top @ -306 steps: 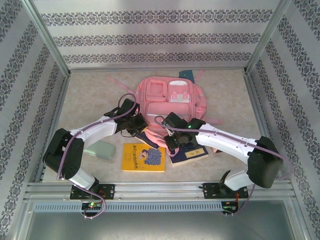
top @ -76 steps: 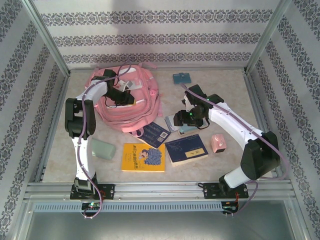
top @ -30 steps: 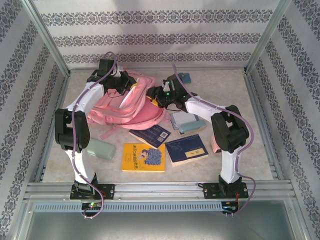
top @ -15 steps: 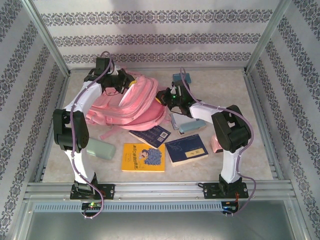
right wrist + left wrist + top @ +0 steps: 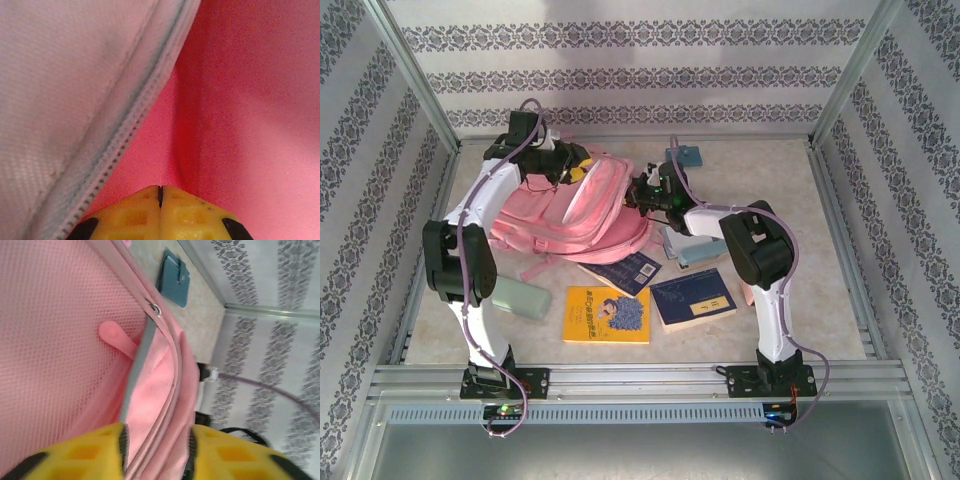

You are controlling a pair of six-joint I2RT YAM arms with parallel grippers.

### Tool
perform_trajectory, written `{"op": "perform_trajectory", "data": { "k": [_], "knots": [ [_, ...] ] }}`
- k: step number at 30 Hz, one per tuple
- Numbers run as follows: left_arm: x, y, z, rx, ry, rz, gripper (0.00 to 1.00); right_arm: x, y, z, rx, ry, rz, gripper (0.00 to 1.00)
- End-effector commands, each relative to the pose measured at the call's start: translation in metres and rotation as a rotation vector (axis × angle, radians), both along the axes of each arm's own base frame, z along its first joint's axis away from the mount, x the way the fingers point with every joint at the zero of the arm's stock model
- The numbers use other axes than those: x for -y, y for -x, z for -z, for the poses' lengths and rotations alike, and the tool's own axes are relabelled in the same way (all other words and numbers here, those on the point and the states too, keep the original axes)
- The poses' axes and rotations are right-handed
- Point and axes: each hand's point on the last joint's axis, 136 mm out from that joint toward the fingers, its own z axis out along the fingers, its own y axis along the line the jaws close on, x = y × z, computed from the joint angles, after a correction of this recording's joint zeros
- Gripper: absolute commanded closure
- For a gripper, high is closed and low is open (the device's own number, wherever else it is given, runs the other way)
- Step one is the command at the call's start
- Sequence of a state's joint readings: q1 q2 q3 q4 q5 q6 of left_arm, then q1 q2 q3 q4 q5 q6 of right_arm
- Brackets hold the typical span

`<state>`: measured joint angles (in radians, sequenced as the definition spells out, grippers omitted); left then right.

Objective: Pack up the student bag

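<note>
The left gripper point(image 5: 156, 447) is open around the rim of the student bag point(image 5: 590, 215), with the grey-edged pink cloth running down between its yellow fingers point(image 5: 90, 450) and the mesh lining spread out to one side. The right gripper point(image 5: 160, 194) has its pads pressed together, and a fold of pink cloth runs into their tips beside a pale zip seam point(image 5: 120, 145). From above, the two grippers sit at opposite sides of the bag's mouth, left at its far-left edge and right at its right edge. The bag is slumped on the far left part of the table point(image 5: 780, 190). A teal pouch point(image 5: 686, 157) lies just beyond the right gripper. Nearer the arm bases lie a dark blue book point(image 5: 630, 268), partly under the bag, a yellow book point(image 5: 608, 315), a navy book point(image 5: 693, 297) and a mint case point(image 5: 520, 297).
</note>
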<state>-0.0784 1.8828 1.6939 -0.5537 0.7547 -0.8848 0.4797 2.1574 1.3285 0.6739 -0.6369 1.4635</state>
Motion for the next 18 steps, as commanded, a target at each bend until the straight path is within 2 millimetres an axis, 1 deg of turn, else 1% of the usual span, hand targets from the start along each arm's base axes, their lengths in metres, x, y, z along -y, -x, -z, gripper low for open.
{"op": "perform_trajectory", "data": {
  "k": [1, 3, 6, 11, 13, 14, 18],
  "knots": [
    [-0.015, 0.026, -0.034, 0.092, -0.192, 0.049, 0.52, -0.021, 0.004, -0.072, 0.148, -0.156, -0.069, 1.0],
    [-0.011, 0.036, -0.037, 0.105, -0.229, 0.077, 0.48, -0.029, 0.01, -0.078, 0.152, -0.166, -0.093, 1.0],
    [0.009, 0.053, -0.041, 0.127, -0.251, 0.155, 0.44, -0.036, 0.015, -0.083, 0.155, -0.166, -0.111, 1.0],
    [0.044, 0.09, -0.036, 0.172, -0.358, 0.345, 0.39, -0.035, 0.013, -0.079, 0.135, -0.128, -0.091, 1.0],
    [0.05, 0.098, -0.031, 0.181, -0.41, 0.397, 0.39, -0.035, 0.013, -0.081, 0.141, -0.128, -0.091, 1.0],
    [0.052, 0.101, -0.028, 0.183, -0.44, 0.417, 0.39, -0.035, 0.013, -0.077, 0.121, -0.118, -0.091, 1.0],
    [0.048, 0.103, -0.021, 0.189, -0.587, 0.453, 0.4, -0.034, 0.013, -0.076, 0.115, -0.117, -0.087, 1.0]
  ]
}}
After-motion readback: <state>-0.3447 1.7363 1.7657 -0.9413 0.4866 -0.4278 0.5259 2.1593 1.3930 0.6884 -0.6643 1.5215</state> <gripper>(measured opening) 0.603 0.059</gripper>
